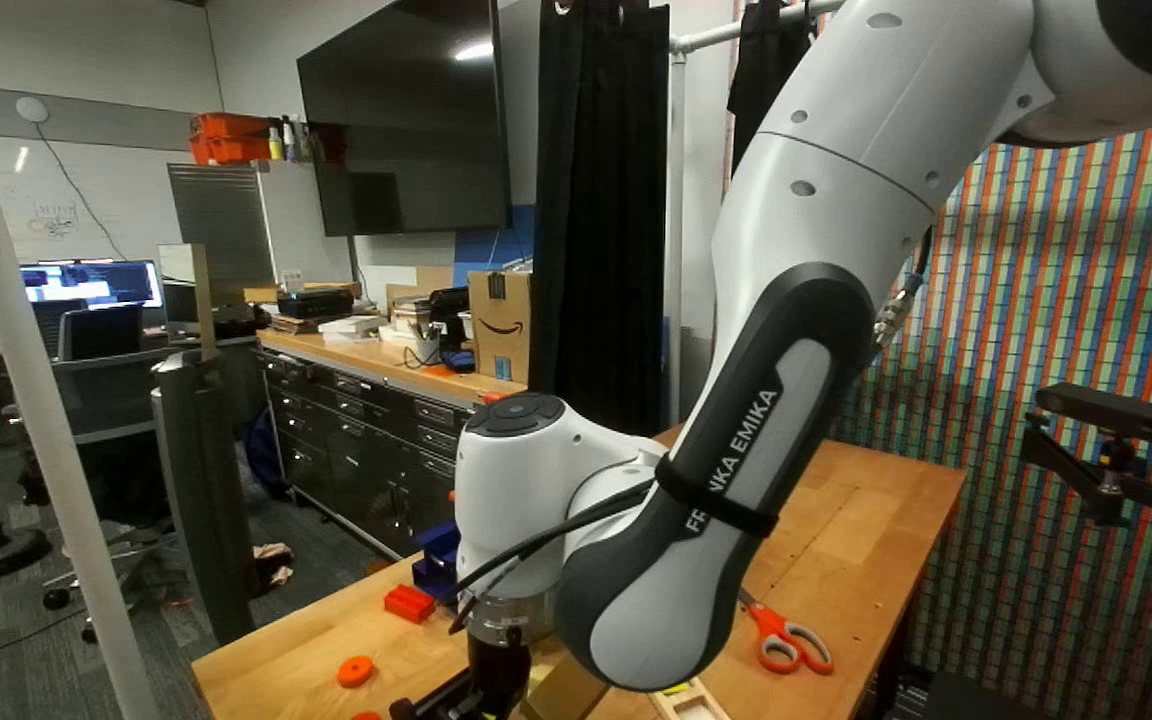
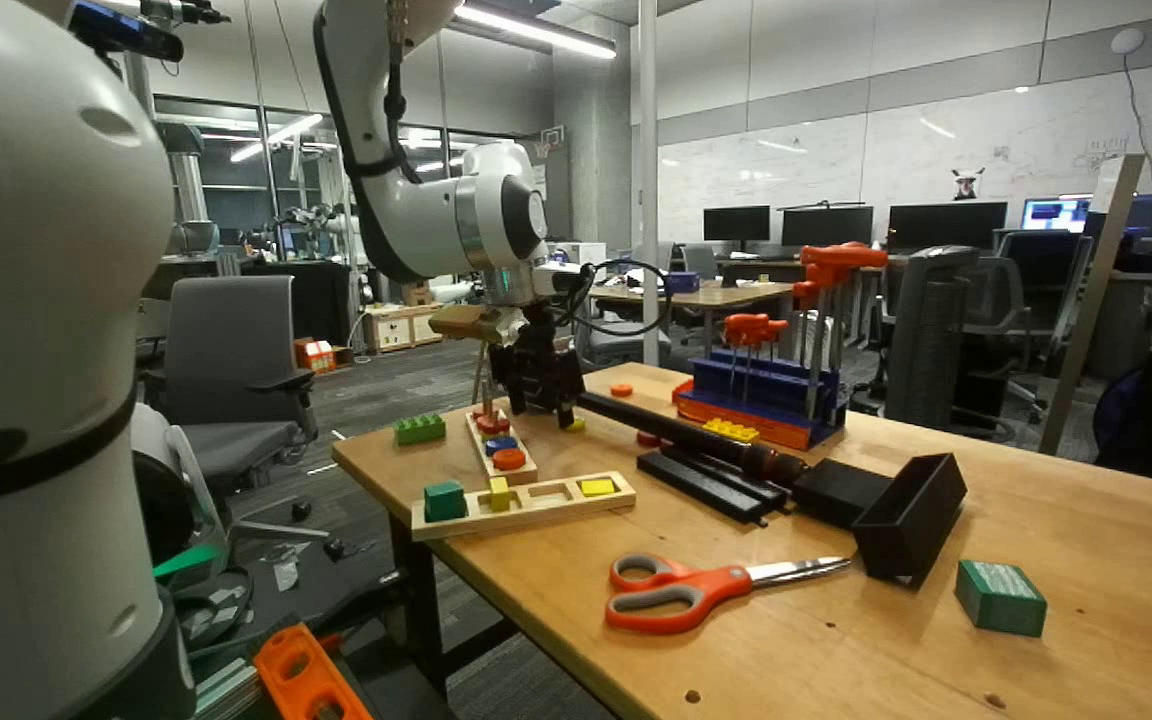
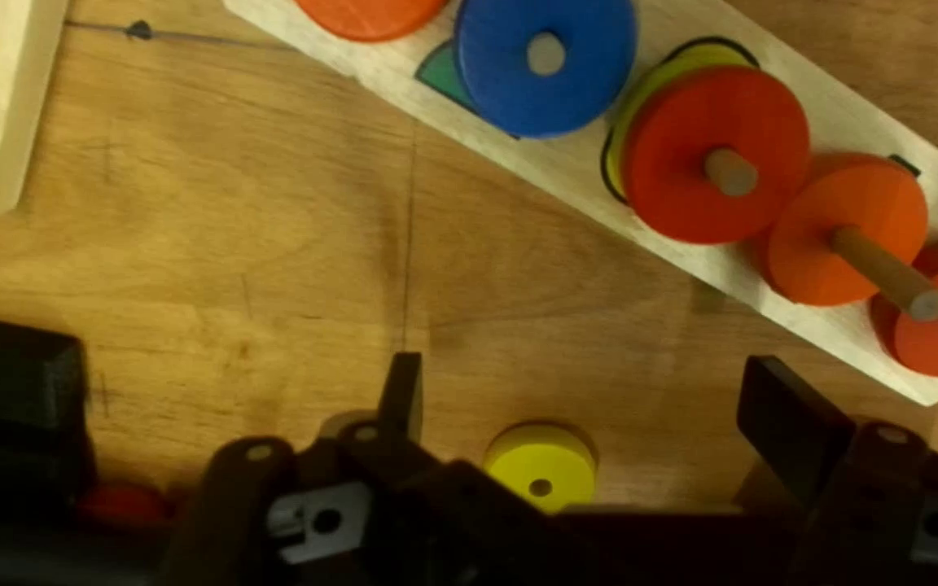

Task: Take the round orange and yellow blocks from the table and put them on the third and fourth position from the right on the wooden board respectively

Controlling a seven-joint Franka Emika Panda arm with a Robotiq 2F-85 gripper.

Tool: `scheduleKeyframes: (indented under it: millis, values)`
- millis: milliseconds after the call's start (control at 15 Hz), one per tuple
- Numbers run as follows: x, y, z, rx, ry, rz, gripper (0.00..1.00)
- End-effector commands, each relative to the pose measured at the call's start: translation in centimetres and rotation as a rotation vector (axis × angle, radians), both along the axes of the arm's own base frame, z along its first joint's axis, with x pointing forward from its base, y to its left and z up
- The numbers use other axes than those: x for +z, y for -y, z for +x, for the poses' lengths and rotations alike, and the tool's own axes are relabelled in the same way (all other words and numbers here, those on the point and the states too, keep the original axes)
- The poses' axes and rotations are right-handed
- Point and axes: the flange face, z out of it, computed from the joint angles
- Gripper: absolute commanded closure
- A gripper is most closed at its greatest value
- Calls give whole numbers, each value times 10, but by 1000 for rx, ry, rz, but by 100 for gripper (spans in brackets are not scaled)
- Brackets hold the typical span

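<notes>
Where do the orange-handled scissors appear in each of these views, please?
In an exterior view: scissors low, right of centre, partly hidden.
In an exterior view: scissors low, just right of centre, fully visible.
In the wrist view: not there.
Landmark in all three: the recessed light-wood tray.

White arm [image 1: 804, 375] slanting down, wrist [image 2: 501, 215] upright, end effector [image 3: 587, 392] facing downward, fingers [image 3: 791, 427] spread wide

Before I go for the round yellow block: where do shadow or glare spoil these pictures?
In the wrist view, the yellow block reads clearly, but the red piece at lower left sinks into shadow and the gripper is mostly dark; in an exterior view, a white glare streak marks the wall screen; in an exterior view, the ceiling light is washed out white.
</notes>
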Motion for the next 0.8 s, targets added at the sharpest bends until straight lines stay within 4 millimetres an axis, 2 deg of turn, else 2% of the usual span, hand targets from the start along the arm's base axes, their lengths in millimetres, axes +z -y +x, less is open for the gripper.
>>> scheduleKeyframes:
  millis: [0, 733]
  values:
    - [7, 3, 7, -13, 33, 49, 0]
    - [-12, 3, 11, 24, 54, 69, 0]
